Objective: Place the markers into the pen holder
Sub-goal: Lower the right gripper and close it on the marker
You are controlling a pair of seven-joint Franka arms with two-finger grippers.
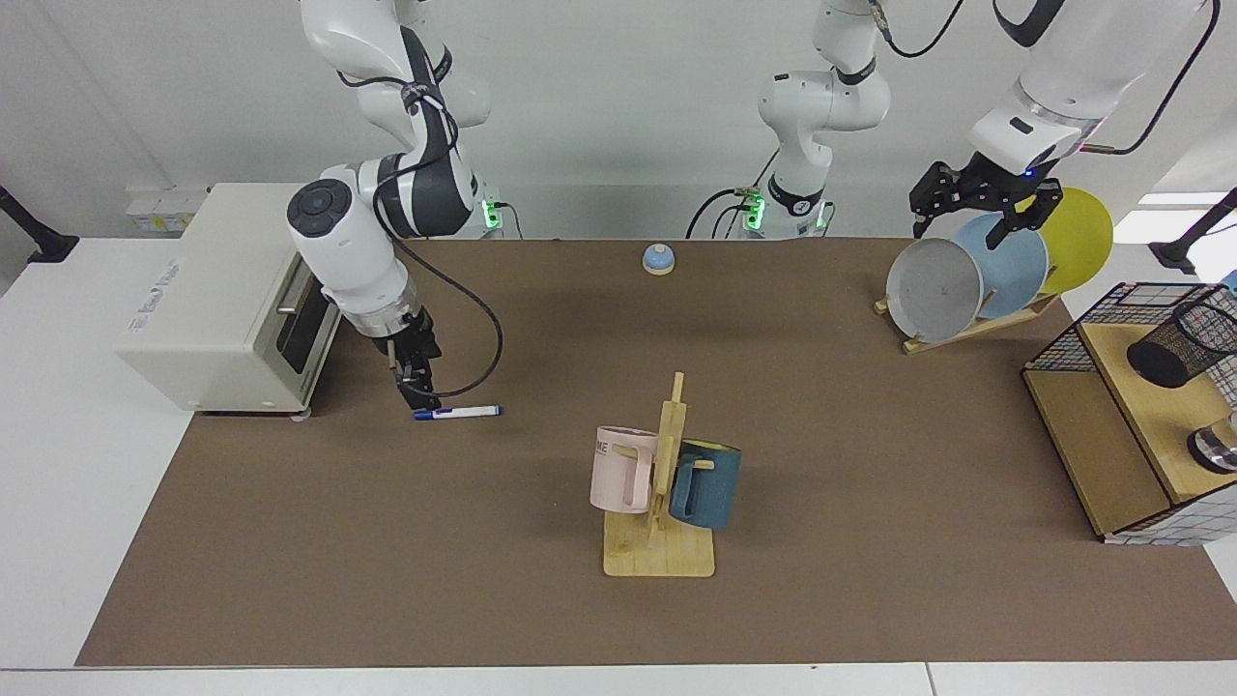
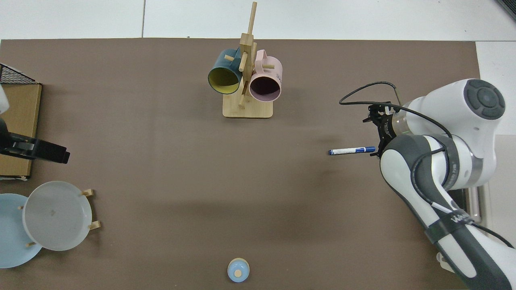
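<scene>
A slim white marker (image 1: 458,412) with dark blue ends lies flat on the brown mat, its length running from nine to three o'clock in the facing view. The pen holder (image 1: 1177,343), a small black wire-mesh cup, stands tilted on a wooden shelf far off toward three o'clock.
</scene>
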